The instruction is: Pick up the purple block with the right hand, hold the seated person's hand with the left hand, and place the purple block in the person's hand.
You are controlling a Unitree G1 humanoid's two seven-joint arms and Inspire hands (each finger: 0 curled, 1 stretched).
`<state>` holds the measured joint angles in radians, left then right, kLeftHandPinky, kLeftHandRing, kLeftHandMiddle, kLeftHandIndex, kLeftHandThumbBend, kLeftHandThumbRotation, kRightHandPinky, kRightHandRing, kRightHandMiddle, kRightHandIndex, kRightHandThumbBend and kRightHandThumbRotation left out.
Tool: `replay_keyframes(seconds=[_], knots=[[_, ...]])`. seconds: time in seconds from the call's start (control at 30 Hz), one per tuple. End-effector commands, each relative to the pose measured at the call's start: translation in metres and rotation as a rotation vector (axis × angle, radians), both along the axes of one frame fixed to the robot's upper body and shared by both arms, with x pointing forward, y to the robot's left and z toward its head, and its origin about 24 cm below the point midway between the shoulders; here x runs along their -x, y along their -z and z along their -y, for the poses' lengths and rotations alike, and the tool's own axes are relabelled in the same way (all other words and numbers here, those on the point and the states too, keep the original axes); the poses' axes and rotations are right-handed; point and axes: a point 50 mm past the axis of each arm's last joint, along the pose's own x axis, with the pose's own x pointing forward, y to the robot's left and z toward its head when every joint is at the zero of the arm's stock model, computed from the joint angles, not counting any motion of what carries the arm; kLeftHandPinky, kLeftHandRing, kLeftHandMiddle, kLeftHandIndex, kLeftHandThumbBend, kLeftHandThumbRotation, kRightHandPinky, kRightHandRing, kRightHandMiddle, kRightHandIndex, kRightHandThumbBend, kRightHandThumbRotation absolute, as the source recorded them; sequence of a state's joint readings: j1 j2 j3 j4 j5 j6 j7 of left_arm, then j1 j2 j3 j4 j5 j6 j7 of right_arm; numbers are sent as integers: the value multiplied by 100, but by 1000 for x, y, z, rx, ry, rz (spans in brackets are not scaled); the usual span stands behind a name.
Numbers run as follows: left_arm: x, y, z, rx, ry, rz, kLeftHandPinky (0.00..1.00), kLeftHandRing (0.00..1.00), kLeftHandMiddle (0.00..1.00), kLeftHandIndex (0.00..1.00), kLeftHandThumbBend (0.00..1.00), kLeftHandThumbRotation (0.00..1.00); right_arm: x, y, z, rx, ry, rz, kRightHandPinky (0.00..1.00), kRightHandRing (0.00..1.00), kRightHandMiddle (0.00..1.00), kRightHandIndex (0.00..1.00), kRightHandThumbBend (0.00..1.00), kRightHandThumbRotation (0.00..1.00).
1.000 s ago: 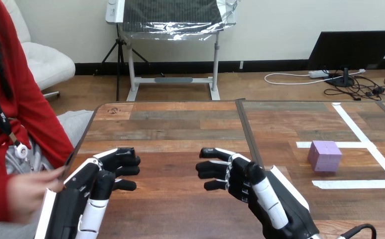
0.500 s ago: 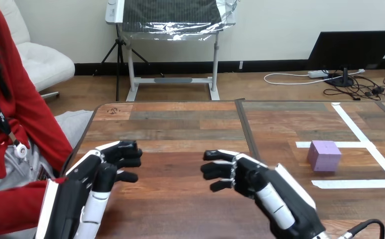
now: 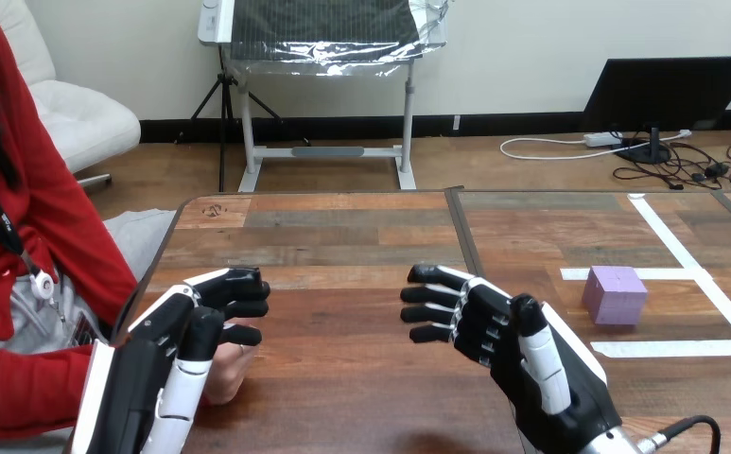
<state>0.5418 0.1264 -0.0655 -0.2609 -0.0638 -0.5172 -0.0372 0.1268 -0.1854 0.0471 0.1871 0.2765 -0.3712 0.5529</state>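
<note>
The purple block [image 3: 616,294] sits on the table at the right, inside white tape lines. My right hand [image 3: 494,326] hovers over the table's middle, left of the block and apart from it, fingers loosely bent and holding nothing. At the lower left my left hand [image 3: 186,326] is raised over the table, fingers relaxed and empty. The person's hand [image 3: 226,371] rests on the table just under and behind my left hand, partly hidden by it; whether they touch I cannot tell.
White tape lines [image 3: 683,274] mark a box on the table's right half. A seam [image 3: 470,251] divides the two tabletops. The person sits at the left edge, their red sleeve [image 3: 21,397] reaching in along the table's near left corner.
The person's hand has come onto the table beneath my left hand. My right hand has shifted right, towards the block. My left hand has barely moved.
</note>
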Motion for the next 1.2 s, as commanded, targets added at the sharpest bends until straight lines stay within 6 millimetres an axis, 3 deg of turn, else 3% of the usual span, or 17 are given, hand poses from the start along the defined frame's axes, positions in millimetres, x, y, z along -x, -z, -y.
replay_keyframes(seconds=[0.0,0.27,0.8,1.17], knots=[[-13,-10,8,51,-16,80,60,68,69,66,62,92,-26,-20,-5,-26,16,135,73,78,80,82,92,100],[-15,-11,7,60,-19,85,61,69,69,67,65,92,-41,-21,3,78,39,220,72,77,80,82,89,100],[-14,-11,-1,46,-13,84,61,69,70,67,64,91,-76,-28,22,476,105,392,67,76,79,81,81,100],[-13,-7,-2,54,-19,72,62,70,71,68,59,91,-98,-26,32,647,142,348,66,76,79,82,80,98]])
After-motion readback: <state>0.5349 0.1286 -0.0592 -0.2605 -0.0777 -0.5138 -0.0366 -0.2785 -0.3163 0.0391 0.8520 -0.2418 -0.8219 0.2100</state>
